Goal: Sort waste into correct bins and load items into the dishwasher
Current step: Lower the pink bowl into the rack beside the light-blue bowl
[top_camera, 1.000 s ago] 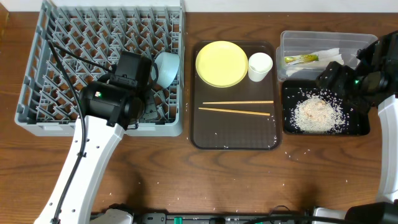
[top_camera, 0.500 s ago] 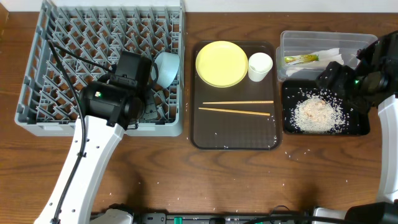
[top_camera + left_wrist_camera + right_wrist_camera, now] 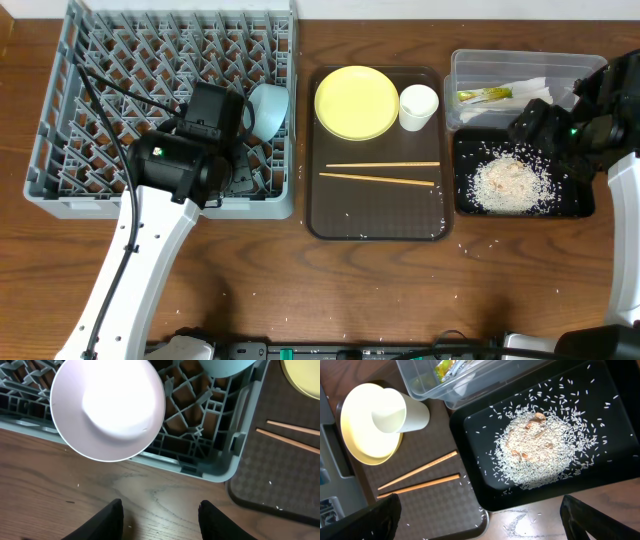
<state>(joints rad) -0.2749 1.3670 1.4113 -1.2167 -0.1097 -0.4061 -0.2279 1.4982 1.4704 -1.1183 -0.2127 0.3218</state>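
No writing, label or number can be read in any view. The green-and-yellow snack wrapper (image 3: pixel 485 96) in the clear rectangular plastic tub (image 3: pixel 520 60) is too small and blurred to make out any lettering on it.

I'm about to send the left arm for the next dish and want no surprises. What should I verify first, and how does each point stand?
1. Left tool open and empty: ok.
2. White bowl in the dish rack, apart from the tool: ok.
3. Yellow plate uncovered on the brown tray: ok.
4. White cup apart from the plate's rim: cannot tell.
5. Right tool open, away from the plate: ok.
6. All rice inside the black tray: not ok, grains lie on the table.
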